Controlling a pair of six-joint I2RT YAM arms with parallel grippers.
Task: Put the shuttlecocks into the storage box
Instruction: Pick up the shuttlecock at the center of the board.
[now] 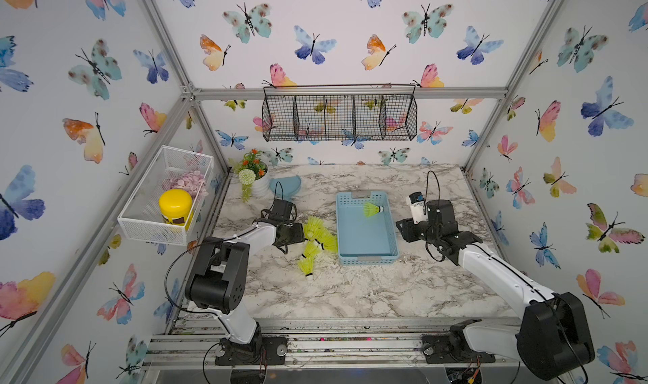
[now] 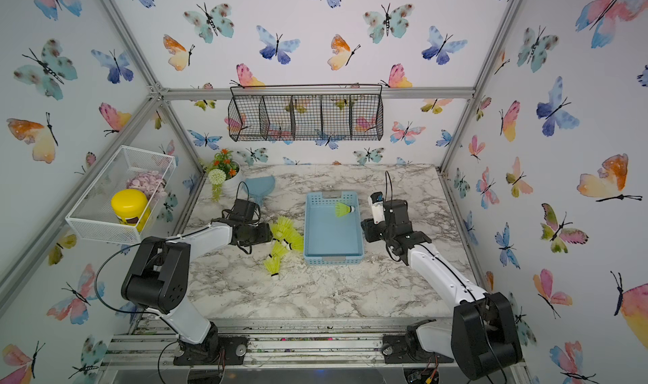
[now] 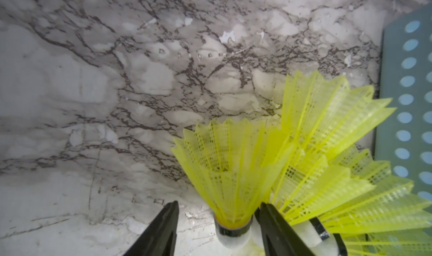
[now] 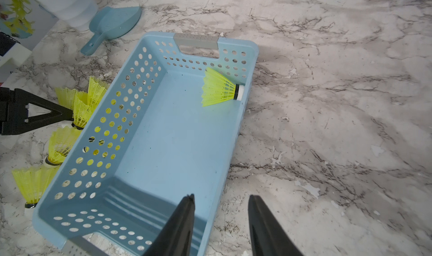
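While L gripper [image 3: 218,204] gapes, shuttlecock [image 3: 231,173] between fingers [image 3: 163,229] — off-centre.

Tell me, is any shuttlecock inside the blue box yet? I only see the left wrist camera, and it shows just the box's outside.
Observer: Yes, one shuttlecock lies on its side inside the box, near its far end.
Operator: Are the others all in one pile?
Observer: No, a lone shuttlecock sits apart from the pile, nearer the robot's base.
Operator: Where is the other gripper?
Observer: The right gripper hangs open and empty by the box's wall, on the side away from the pile.
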